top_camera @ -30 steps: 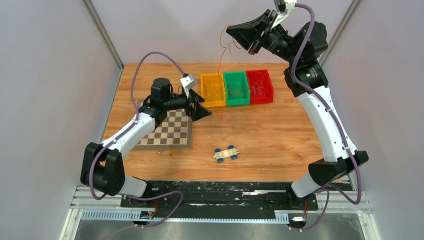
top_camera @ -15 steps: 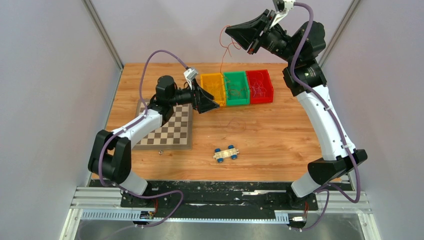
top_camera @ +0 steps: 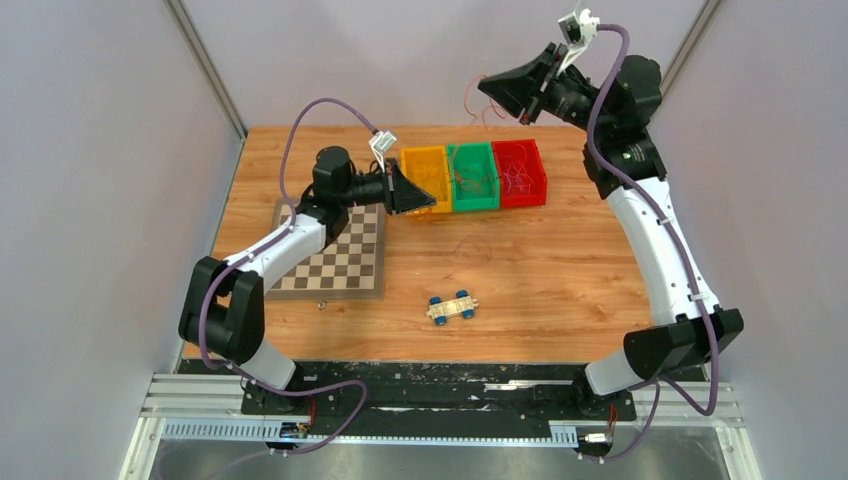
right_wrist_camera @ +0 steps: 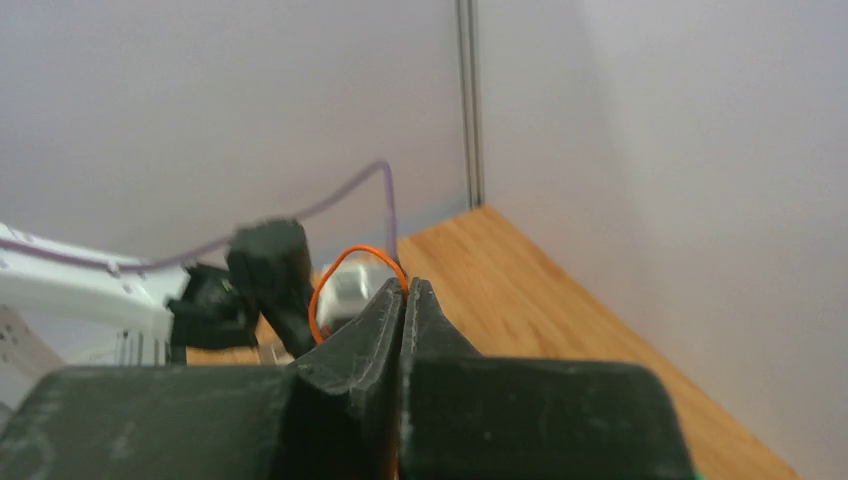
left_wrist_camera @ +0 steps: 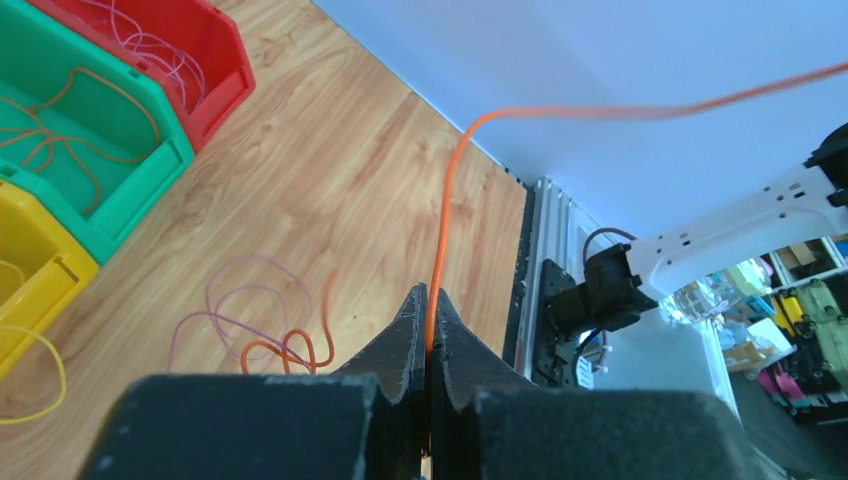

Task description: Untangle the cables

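My left gripper (top_camera: 432, 205) (left_wrist_camera: 428, 300) hovers by the yellow bin's front and is shut on a thin orange cable (left_wrist_camera: 449, 200). From the jaws this cable rises, then bends off toward the upper right. High above the back edge of the table, my right gripper (top_camera: 485, 85) (right_wrist_camera: 404, 290) is shut on an orange cable whose loop (right_wrist_camera: 318, 295) curls out at its tip. A loose tangle (left_wrist_camera: 250, 325) of pale purple cable lies on the wood (top_camera: 470, 250). More thin cables lie coiled in all three bins.
Yellow (top_camera: 424, 151), green (top_camera: 472, 147) and red (top_camera: 545, 172) bins stand side by side at the back of the table. A chessboard (top_camera: 340, 262) lies at the left. A small wooden toy car with blue wheels (top_camera: 452, 307) sits near the front.
The left gripper rose slightly by the yellow bin and closed on the orange cable. The right gripper has moved right and slightly lower with its cable.
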